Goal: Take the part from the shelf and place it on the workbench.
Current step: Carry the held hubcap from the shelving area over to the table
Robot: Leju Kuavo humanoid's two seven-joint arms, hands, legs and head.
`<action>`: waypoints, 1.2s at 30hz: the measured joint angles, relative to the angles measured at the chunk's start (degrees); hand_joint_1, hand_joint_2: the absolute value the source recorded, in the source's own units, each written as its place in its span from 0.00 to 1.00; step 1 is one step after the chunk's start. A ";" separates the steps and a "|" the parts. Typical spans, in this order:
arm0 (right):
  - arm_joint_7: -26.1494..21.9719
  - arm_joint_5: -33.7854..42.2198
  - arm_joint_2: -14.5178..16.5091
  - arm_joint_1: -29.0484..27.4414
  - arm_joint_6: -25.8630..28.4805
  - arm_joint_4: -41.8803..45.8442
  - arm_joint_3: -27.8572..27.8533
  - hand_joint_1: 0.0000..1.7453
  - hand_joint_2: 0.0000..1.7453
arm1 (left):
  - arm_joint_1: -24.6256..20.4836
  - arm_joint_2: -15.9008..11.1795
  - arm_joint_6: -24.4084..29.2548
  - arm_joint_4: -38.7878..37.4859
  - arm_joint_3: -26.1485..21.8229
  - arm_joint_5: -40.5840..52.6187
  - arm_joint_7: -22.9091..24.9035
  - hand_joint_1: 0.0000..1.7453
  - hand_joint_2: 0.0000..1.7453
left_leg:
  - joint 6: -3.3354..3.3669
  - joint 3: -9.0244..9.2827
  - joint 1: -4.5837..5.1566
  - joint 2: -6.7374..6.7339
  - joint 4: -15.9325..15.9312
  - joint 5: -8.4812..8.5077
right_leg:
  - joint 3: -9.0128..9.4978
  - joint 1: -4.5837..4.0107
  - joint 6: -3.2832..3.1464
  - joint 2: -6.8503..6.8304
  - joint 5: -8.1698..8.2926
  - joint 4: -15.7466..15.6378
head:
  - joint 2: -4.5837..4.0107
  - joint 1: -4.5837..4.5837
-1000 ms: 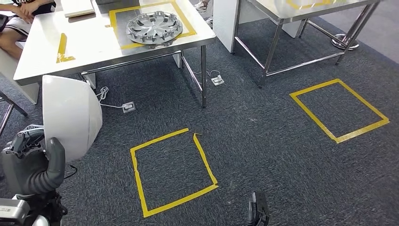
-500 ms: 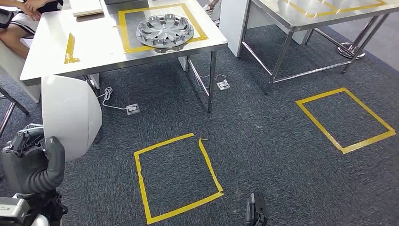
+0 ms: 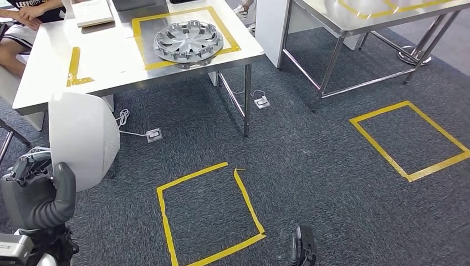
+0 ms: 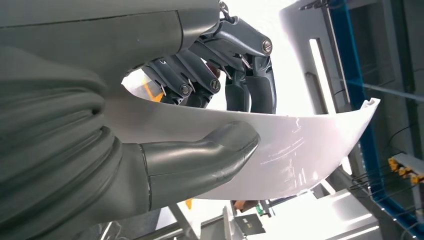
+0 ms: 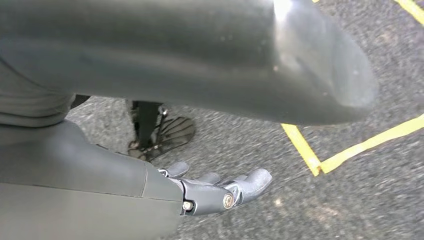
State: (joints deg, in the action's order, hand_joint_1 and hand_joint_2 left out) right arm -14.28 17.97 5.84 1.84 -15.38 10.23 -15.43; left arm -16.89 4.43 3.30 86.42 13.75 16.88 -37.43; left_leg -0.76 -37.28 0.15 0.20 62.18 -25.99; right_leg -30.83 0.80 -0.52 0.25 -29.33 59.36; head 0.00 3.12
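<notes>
Left hand (image 4: 200, 125) held the white curved part (image 3: 83, 138): thumb pressed on one face of the panel, darker fingers (image 4: 240, 75) wrapped over the other, edge of the part clamped between them. In the head view the part sat low at the robot's left, above the grey carpet, short of the table (image 3: 44, 83).

Right hand (image 5: 220, 192) hung over the carpet, fingers loosely extended and slightly apart, nothing in them.

On the table: a silver wheel cover (image 3: 188, 40) lay inside a yellow tape rectangle (image 3: 138, 39); a yellow tape corner mark (image 3: 73, 66) sat nearer the table's left end. A seated person (image 3: 22, 27) was at the far left end.

On the floor: one yellow tape square (image 3: 208, 213) directly ahead, a second (image 3: 413, 138) off to the right. A second metal-legged table (image 3: 354, 22) stood beyond it.
</notes>
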 joint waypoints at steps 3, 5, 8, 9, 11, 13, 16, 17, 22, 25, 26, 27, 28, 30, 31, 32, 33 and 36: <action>-0.01 -0.04 0.01 0.06 -0.09 0.00 0.00 0.00 0.00 | -0.03 -0.09 0.00 0.10 -0.01 -0.08 0.04 1.00 1.00 | 1.11 1.06 0.20 0.04 -2.24 0.00 | 0.38 -0.19 1.16 0.00 -0.40 0.11 | 0.00 -0.02; 0.00 -0.04 0.02 0.09 -0.14 0.00 -0.01 0.00 0.00 | -0.07 -0.13 0.00 0.26 -0.04 -0.08 0.01 1.00 1.00 | 1.86 1.91 0.01 0.16 -2.55 0.43 | 0.20 -0.16 1.79 -0.05 -0.60 1.53 | 0.00 0.07; -0.02 -0.08 0.05 0.30 -0.32 0.00 -0.02 0.00 0.00 | -0.09 -0.14 0.00 0.50 -0.08 -0.08 -0.02 1.00 1.00 | 2.68 2.79 -0.02 0.19 -2.68 -0.14 | -4.77 -0.07 2.31 -0.08 -3.70 9.95 | 0.00 0.33; -0.02 -0.09 0.07 0.27 -0.41 0.00 -0.02 0.00 0.00 | 0.01 -0.14 0.00 0.52 -0.09 -0.08 -0.02 1.00 1.00 | 2.84 2.94 0.08 0.22 -2.68 -0.40 | -7.11 -0.08 2.38 -0.08 -5.04 13.32 | 0.00 0.40; -0.04 -0.10 0.07 0.10 -0.59 0.00 -0.02 0.00 0.00 | 0.27 -0.15 0.00 0.51 -0.09 -0.08 -0.02 1.00 1.00 | 2.97 3.50 0.31 0.37 -2.67 -1.00 | -9.86 -0.15 2.28 -0.08 -5.17 15.66 | 0.00 0.43; -0.09 -0.10 0.07 0.03 -0.73 0.00 -0.02 0.00 0.00 | 0.38 -0.16 0.00 0.53 -0.10 -0.08 -0.02 1.00 1.00 | 2.89 4.43 0.48 0.52 -2.66 -1.67 | -8.74 -0.37 1.79 -0.08 -0.80 10.34 | 0.00 0.44; -0.15 -0.11 0.03 0.12 -0.94 0.00 -0.02 0.00 0.00 | 0.42 -0.17 0.00 0.55 -0.11 -0.08 0.00 1.00 1.00 | 2.26 5.34 0.61 0.58 -2.71 -2.66 | -5.48 -1.16 0.64 -0.19 2.45 1.18 | 0.00 0.38; -0.16 -0.11 0.02 0.10 -1.00 0.00 -0.02 0.00 0.00 | 0.46 -0.18 0.00 0.57 -0.12 -0.08 0.02 1.00 1.00 | 1.91 5.49 0.64 0.59 -2.65 -2.76 | -5.16 -1.36 0.30 -0.20 2.05 0.20 | 0.00 0.36; -0.60 -0.13 0.05 -0.05 -0.86 0.00 -0.03 0.00 0.00 | 0.49 -0.31 0.02 0.87 -0.22 -0.08 -0.02 1.00 1.00 | 0.05 4.22 0.49 0.41 1.96 -5.19 | -2.66 -0.55 -1.10 -0.28 2.67 -0.74 | 0.00 0.28; -1.16 -0.25 0.06 0.03 -0.70 0.00 -0.04 0.00 0.00 | 0.80 -0.46 0.02 0.96 -0.26 -0.08 0.00 1.00 1.00 | -0.77 -1.89 -0.08 0.29 11.42 -8.33 | -1.64 -0.43 -1.18 -0.26 1.78 -0.72 | 0.00 0.14; -1.20 -0.29 0.07 -0.04 -0.69 0.00 -0.04 0.00 0.00 | 0.95 -0.55 0.02 0.96 -0.27 -0.08 0.01 1.00 1.00 | -0.92 -3.16 -0.22 0.25 12.38 -7.83 | -1.20 -0.36 -1.09 -0.23 1.38 -0.72 | 0.00 0.14; -1.21 -0.32 0.09 -0.10 -0.69 0.00 -0.04 0.00 0.00 | 1.05 -0.63 0.02 0.97 -0.27 -0.08 0.00 1.00 1.00 | -1.00 -3.37 -0.31 0.21 11.22 -6.17 | -0.66 -0.28 -0.97 -0.20 0.97 -0.71 | 0.00 0.14; -1.21 -0.32 0.11 -0.12 -0.71 0.00 -0.04 0.00 0.00 | 1.09 -0.72 0.02 1.00 -0.28 -0.08 0.00 1.00 1.00 | -1.01 -2.65 -0.38 0.15 8.24 -3.62 | -0.02 -0.19 -0.82 -0.18 0.49 -0.71 | 0.00 0.14; -1.21 -0.31 0.16 -0.06 -0.88 0.00 -0.04 0.00 0.00 | 1.07 -0.88 0.02 1.03 -0.29 -0.08 -0.02 1.00 1.00 | -0.84 -0.46 -0.36 0.00 1.10 0.28 | 0.96 -0.10 -0.34 -0.12 -0.45 -0.68 | 0.00 0.03; -1.21 -0.30 0.17 0.01 -0.99 0.00 -0.04 0.00 0.00 | 1.09 -0.96 0.02 1.04 -0.30 -0.08 0.01 1.00 1.00 | -0.50 0.32 -0.27 -0.08 -1.13 0.85 | 1.17 -0.11 0.01 -0.10 -0.84 -0.70 | 0.00 -0.05; -1.23 -0.23 0.20 0.04 -1.11 0.00 -0.05 0.00 0.00 | 1.13 -1.04 0.03 1.05 -0.31 -0.08 0.01 1.00 1.00 | -0.07 0.64 -0.18 -0.10 -2.20 0.78 | 1.35 -0.15 0.42 -0.10 -1.07 -0.62 | 0.00 -0.11; -1.27 -0.17 0.21 0.06 -1.21 0.00 -0.05 0.00 0.00 | 1.16 -1.10 0.03 1.08 -0.33 -0.08 0.01 1.00 1.00 | 0.43 0.74 -0.08 -0.09 -2.44 0.27 | 1.54 -0.24 0.82 -0.08 -1.14 -0.52 | 0.00 -0.14; -1.45 -0.08 0.26 0.14 -1.43 0.00 -0.08 0.00 0.00 | 1.15 -1.16 0.04 1.37 -0.44 -0.06 -0.04 1.00 1.00 | 1.71 1.93 -0.27 0.06 -2.70 0.46 | 0.80 -0.22 1.81 -0.14 -1.48 1.79 | 0.00 0.11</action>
State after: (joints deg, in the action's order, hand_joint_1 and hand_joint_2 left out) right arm -15.73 17.89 6.09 1.98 -16.81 10.23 -15.51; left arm -15.74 3.26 3.34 87.79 13.31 16.82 -37.47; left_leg 0.95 -35.35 -0.12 0.27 59.48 -25.53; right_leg -30.03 0.58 1.30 0.11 -30.81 61.14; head 0.00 3.23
